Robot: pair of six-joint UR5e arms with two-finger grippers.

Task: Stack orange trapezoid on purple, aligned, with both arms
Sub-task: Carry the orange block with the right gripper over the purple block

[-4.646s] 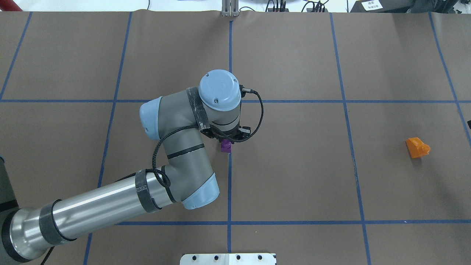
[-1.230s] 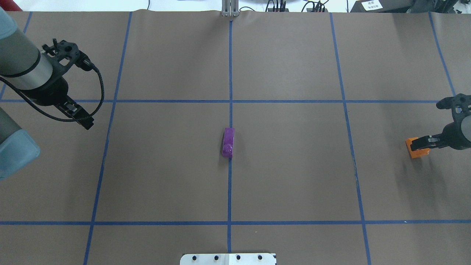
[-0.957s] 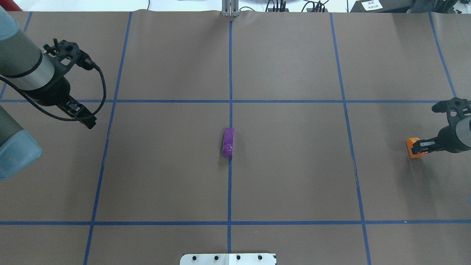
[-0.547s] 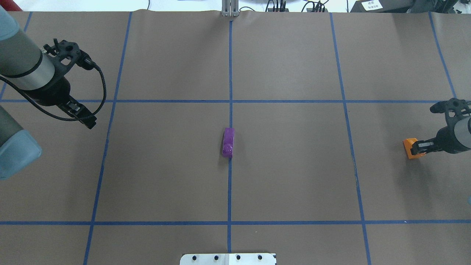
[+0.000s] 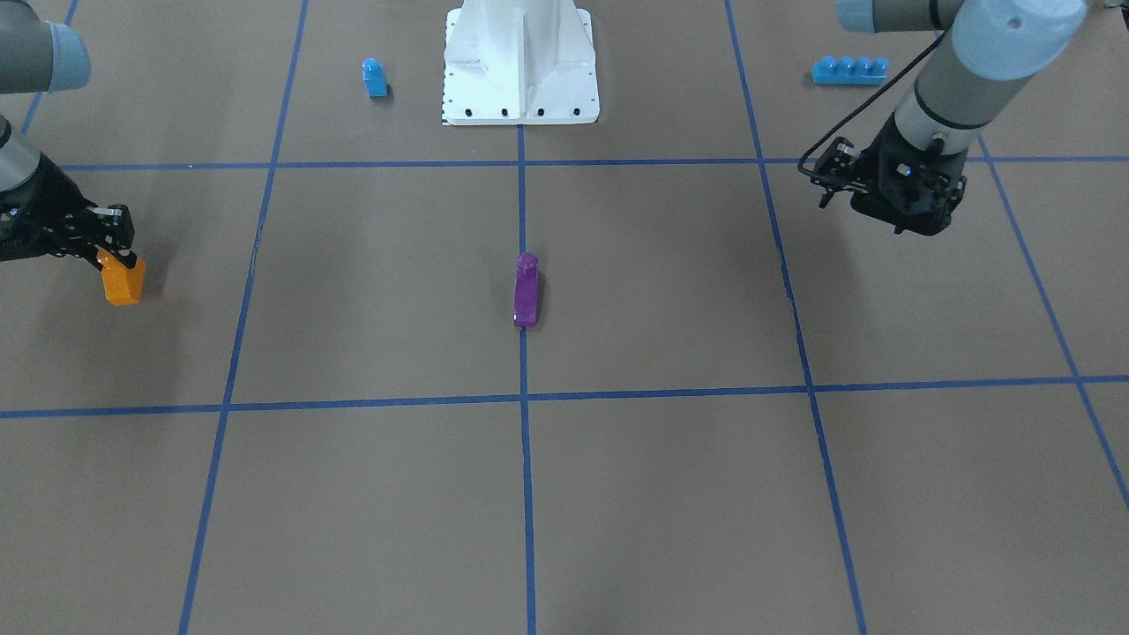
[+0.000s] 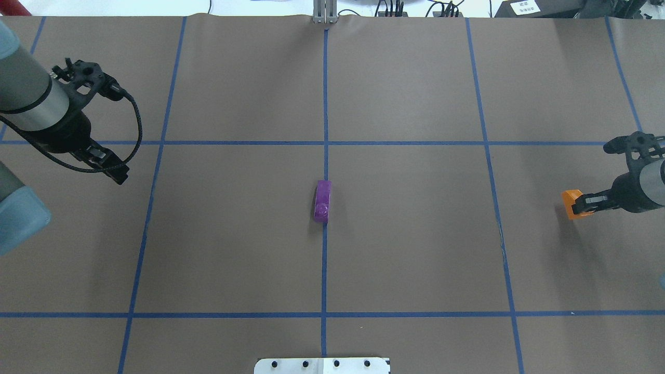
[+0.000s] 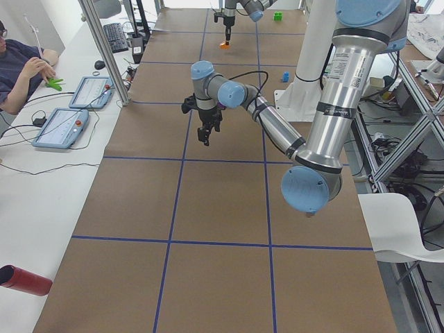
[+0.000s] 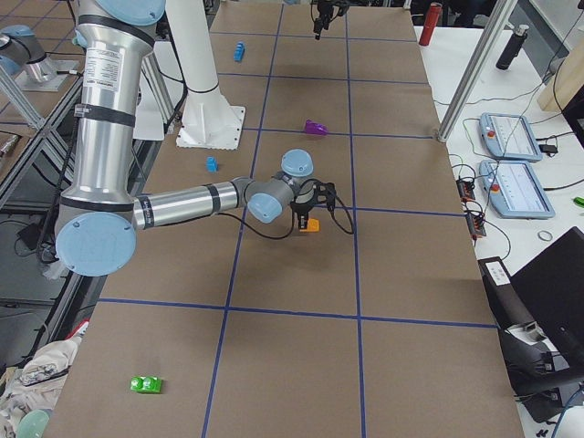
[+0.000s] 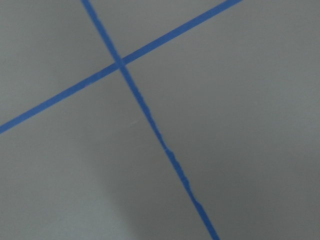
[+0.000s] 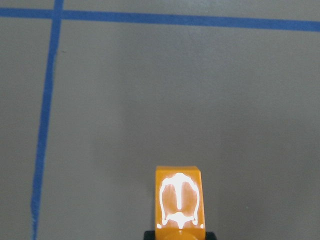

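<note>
Lifted inward, orange trapezoid (image 6: 571, 203) sits clamped in right pincer (image 6: 586, 202), well apart from purple (image 6: 322, 201).

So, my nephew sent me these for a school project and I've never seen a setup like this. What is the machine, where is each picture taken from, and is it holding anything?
It is a robot with two jointed arms on a white pedestal, working over a brown table marked with blue tape lines. Each arm ends in a two-finger gripper. One camera looks down from behind the robot, one faces it from across the table, one sits at each table end, and one rides on each wrist.

The right gripper is shut on the orange trapezoid, a small plastic block; its wrist camera sees the block close up. The left gripper hangs over bare table holding nothing; it is wide open. The purple block lies alone at the table's middle. A small blue block and a long blue brick sit near the pedestal.
</note>
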